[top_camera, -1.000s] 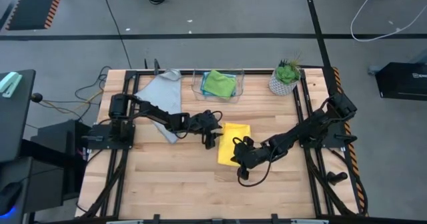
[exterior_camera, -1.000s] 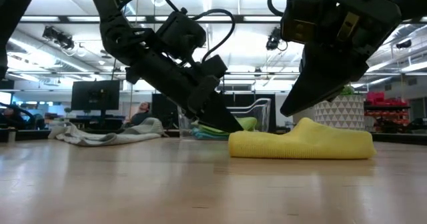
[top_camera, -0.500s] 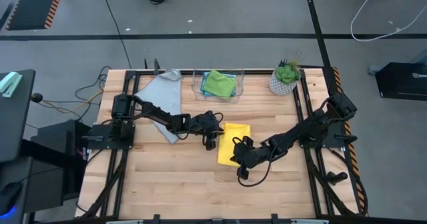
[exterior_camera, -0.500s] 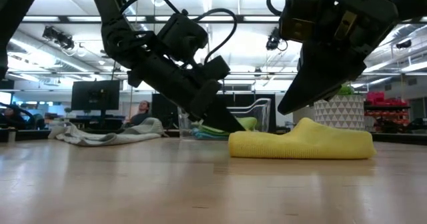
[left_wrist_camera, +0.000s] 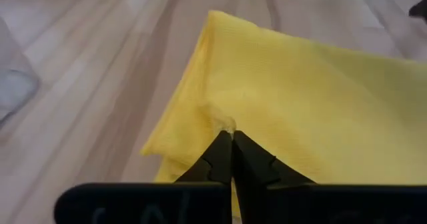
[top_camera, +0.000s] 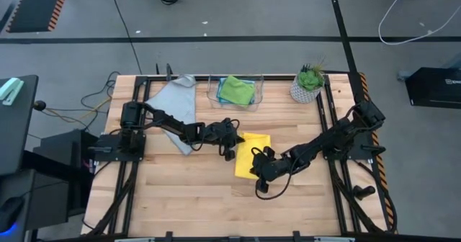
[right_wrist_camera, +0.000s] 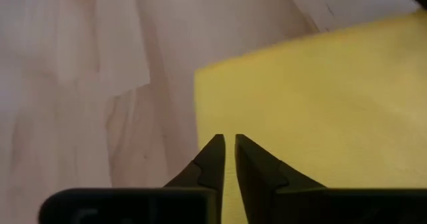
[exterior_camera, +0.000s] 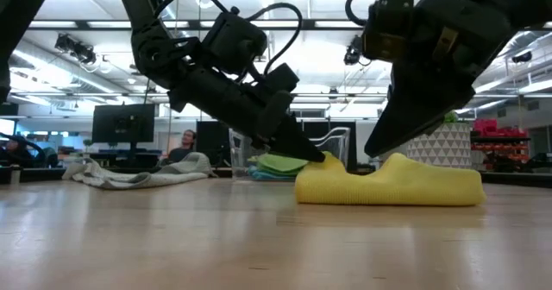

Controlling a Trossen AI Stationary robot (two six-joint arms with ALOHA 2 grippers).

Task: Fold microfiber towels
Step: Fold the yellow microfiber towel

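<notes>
The yellow microfiber towel (top_camera: 253, 155) lies folded, flat on the wooden table near its middle. My left gripper (top_camera: 233, 148) is shut at the towel's left side; the low view shows it (exterior_camera: 329, 158) slanting down onto the cloth. My right gripper (right_wrist_camera: 229, 139) hovers low over the towel's near left corner with a narrow gap between its fingers, and I cannot tell whether it touches the cloth. A grey towel (top_camera: 176, 101) lies crumpled at the far left. Green and light blue towels (top_camera: 236, 90) lie folded in a clear bin. My left gripper pinches a small pucker of the yellow towel's top layer (left_wrist_camera: 227, 123) between its two fingertips, close to the towel's left edge. The fingers slant down from the table's left. The towel stays on the table, raised only slightly at the pinch.
A clear plastic bin (top_camera: 258, 92) stands at the far edge, with a potted plant (top_camera: 308, 86) in a white pot to its right. Bare wood (top_camera: 194, 199) spreads across the near half of the table. A person sits in the room behind (exterior_camera: 183, 145).
My left gripper has closed at the yellow towel's left side, and its tip now rests in the cloth. The towel has stayed where it was.
</notes>
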